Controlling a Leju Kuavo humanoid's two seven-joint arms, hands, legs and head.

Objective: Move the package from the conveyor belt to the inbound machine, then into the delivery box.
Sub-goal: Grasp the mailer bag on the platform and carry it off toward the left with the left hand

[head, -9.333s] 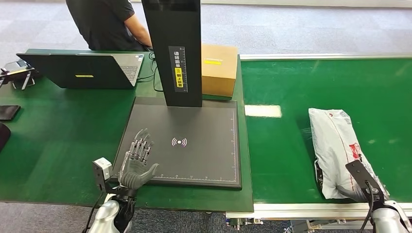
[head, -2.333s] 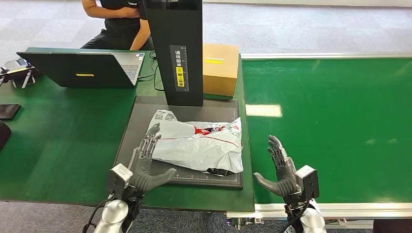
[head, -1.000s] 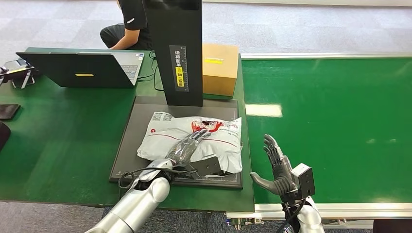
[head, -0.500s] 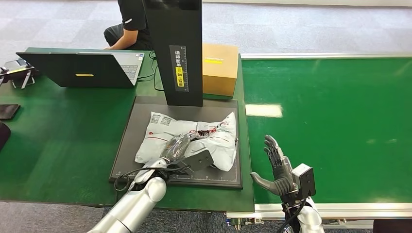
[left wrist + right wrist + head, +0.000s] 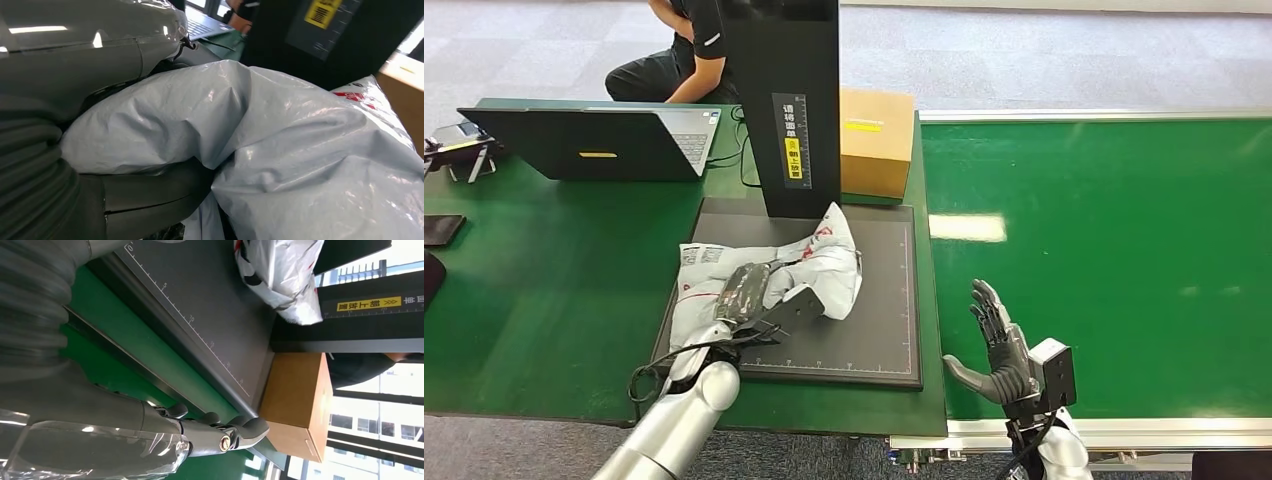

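1. Our left hand (image 5: 746, 292) grips the package (image 5: 809, 268), a white plastic mail bag with red print. The fingers are closed on its crumpled middle.
2. The package is on the left part of the scanner plate (image 5: 864, 330), the dark flat base of the inbound machine. One end of the bag stands up in a peak near the black column (image 5: 784, 110), and the other end hangs over the left edge of the plate toward the green table (image 5: 554, 270).
3. In the left wrist view the bag (image 5: 280, 165) is pressed against the grey hand (image 5: 125, 195), and the thumb lies under a fold of the plastic.
4. Our right hand (image 5: 999, 345) holds nothing. Its fingers are apart and point upward, with the palm turned toward the plate. It hovers just beside the right edge of the plate, over the near left corner of the conveyor belt (image 5: 1124, 260).
5. In the right wrist view the fingers (image 5: 230, 432) are also spread. We see the ruler marks on the plate (image 5: 200, 320) and the bag (image 5: 285, 275) at its far side.
6. A cardboard box (image 5: 876, 140) stands behind the plate, just beside the column on its right.
7. An open laptop (image 5: 594, 145) is on the table to the left of the column. Behind it a person (image 5: 674, 60) in dark clothes is at the table edge.
8. A dark phone (image 5: 442, 230) lies at the far left edge of the table.
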